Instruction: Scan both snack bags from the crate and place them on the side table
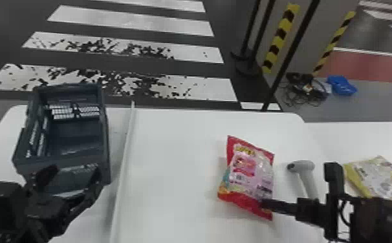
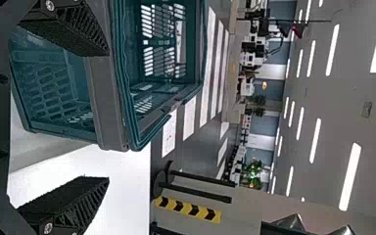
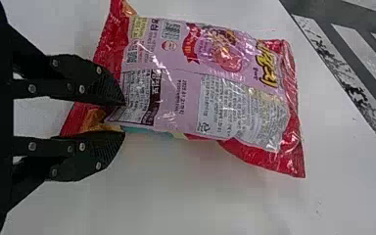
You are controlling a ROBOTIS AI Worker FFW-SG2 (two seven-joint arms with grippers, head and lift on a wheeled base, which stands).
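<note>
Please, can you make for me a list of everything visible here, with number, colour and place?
crate: 1, blue-grey, main table's left
divider: 1, white, right of crate
red bag: 1, red-pink, main table
scanner: 1, pale grey, between bags
yellow bag: 1, side table
main table: 1, white, centre
side table: 1, white, right
poles: 3, black, behind
striped tapes: 2, yellow-black, behind
cables: count unclear, black, floor
blue item: 1, floor
floor stripes: several, white
ceiling lights: several, white
left gripper: 1, black, at crate
right gripper: 1, black, at red bag
</note>
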